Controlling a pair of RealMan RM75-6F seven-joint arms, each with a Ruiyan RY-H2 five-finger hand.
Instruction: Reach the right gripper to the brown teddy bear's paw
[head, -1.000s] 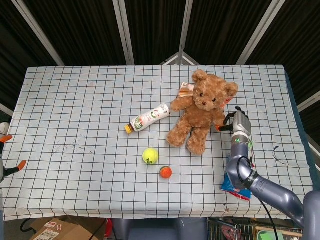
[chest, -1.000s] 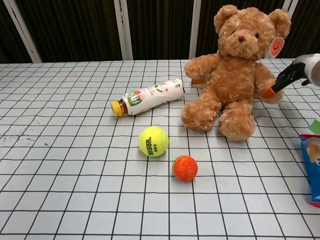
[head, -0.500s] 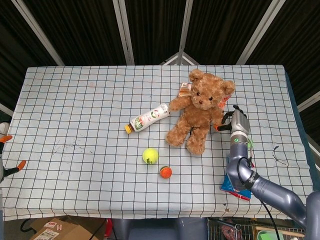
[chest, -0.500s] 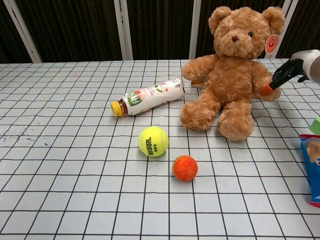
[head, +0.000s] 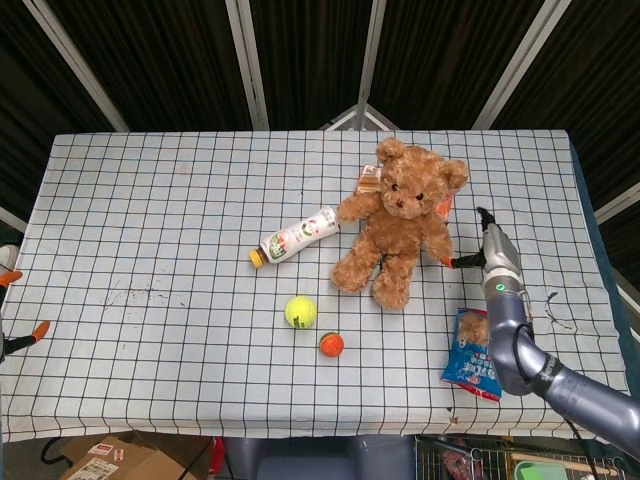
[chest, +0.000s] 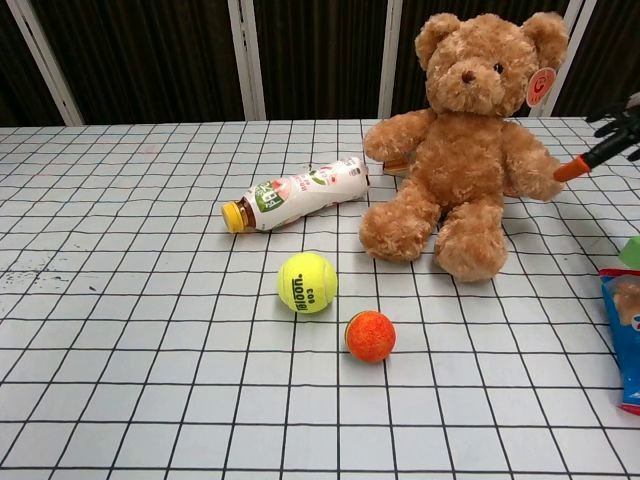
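Right hand (head: 487, 250) has backed off the teddy bear (head: 400, 235), orange fingertip (chest: 572, 168) still at its paw (chest: 545, 182); fingers spread, holding nothing. Contact lost, re-reach needed.

right hand (chest: 612, 145) cut by edge, snack bag (chest: 624, 335) cropped

The right robot hand (head: 497, 250) pulls back from the teddy bear (head: 398, 220): its orange fingertip (chest: 572, 168), which touched the bear's paw (chest: 543, 181) a second ago, still sits against it. The bear, tilted earlier, now sits a little straighter. The snack bag (head: 472, 365) is now uncovered by the arm.
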